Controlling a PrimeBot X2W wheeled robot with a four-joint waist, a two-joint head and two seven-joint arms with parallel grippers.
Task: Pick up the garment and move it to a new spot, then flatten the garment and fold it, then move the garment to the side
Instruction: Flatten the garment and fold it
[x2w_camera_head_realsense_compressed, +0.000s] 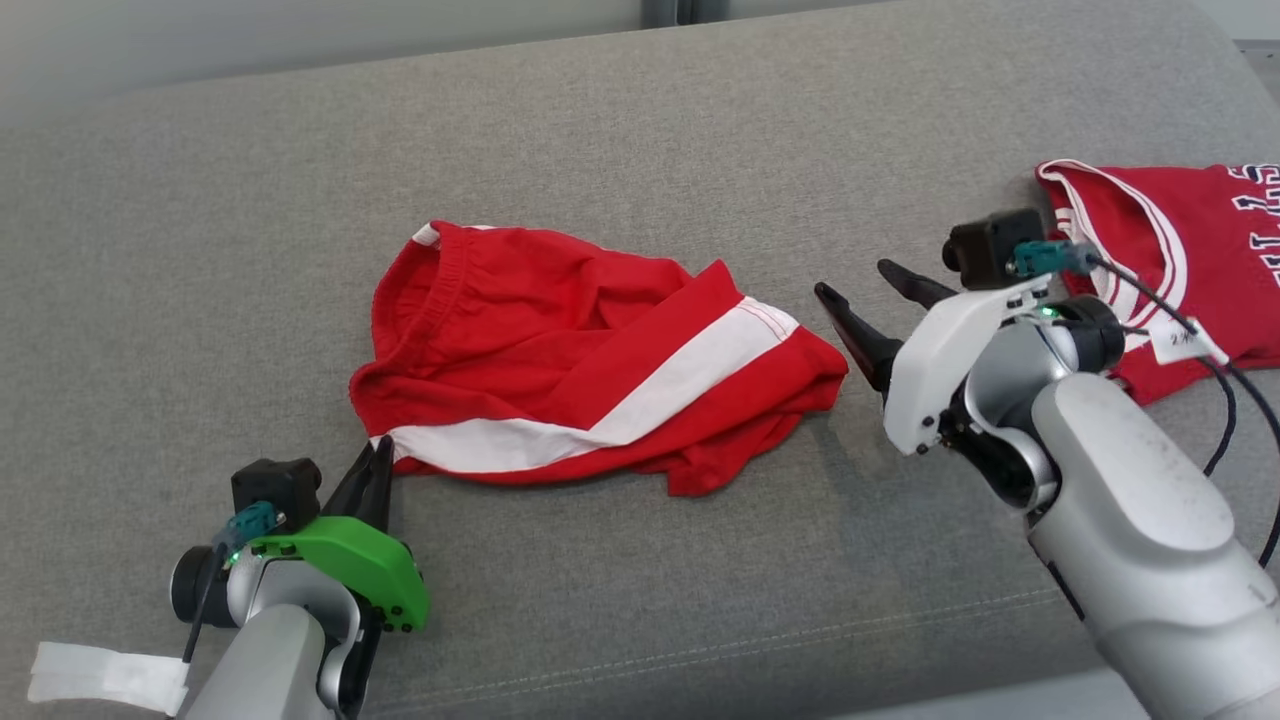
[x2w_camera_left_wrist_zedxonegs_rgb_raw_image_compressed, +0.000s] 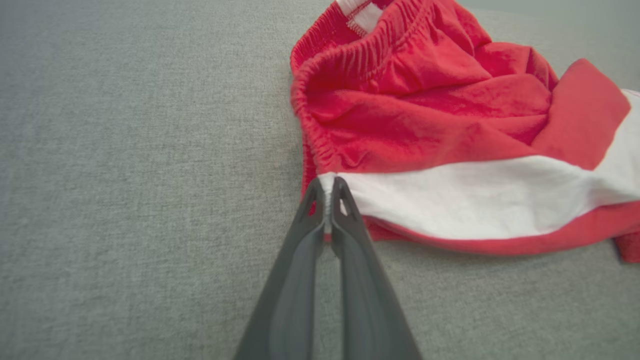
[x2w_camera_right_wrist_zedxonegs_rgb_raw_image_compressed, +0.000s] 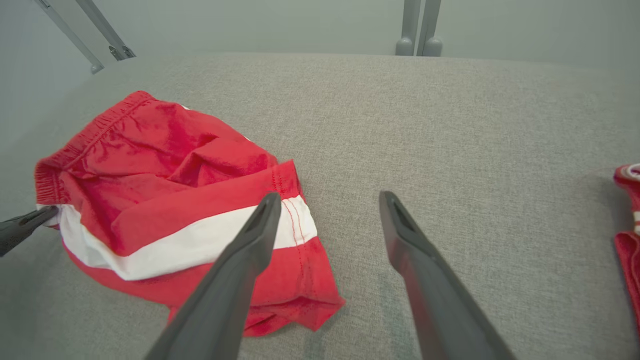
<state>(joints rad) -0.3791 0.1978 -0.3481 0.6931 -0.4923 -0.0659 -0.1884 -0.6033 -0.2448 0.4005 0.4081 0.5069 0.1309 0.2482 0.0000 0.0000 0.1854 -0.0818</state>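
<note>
1. My left gripper (x2w_camera_head_realsense_compressed: 378, 458) (x2w_camera_left_wrist_zedxonegs_rgb_raw_image_compressed: 327, 195) has its fingers pressed together. They pinch the edge of the shorts where the white stripe meets the elastic waistband.
2. My right gripper (x2w_camera_head_realsense_compressed: 852, 280) (x2w_camera_right_wrist_zedxonegs_rgb_raw_image_compressed: 330, 196) has its fingers spread wide and holds nothing. In the head view the tips point toward 10 o'clock, just beside the leg-hem end of the shorts.
3. The red shorts (x2w_camera_head_realsense_compressed: 580, 350) (x2w_camera_left_wrist_zedxonegs_rgb_raw_image_compressed: 425, 125) (x2w_camera_right_wrist_zedxonegs_rgb_raw_image_compressed: 165, 165) lie crumpled at the middle of the head view. The waistband is toward 10 o'clock and the leg hem toward 3 o'clock. The white stripe runs along the side nearest me. My left gripper sits at their 7 o'clock corner and my right at their 3 o'clock.
4. The shorts rest on a grey fabric-covered surface (x2w_camera_head_realsense_compressed: 640, 130).
5. A red jersey (x2w_camera_head_realsense_compressed: 1190, 250) (x2w_camera_right_wrist_zedxonegs_rgb_raw_image_compressed: 629, 240) with white trim and dark lettering lies flat at 3 o'clock in the head view. It is beyond my right wrist and well apart from the shorts.
</note>
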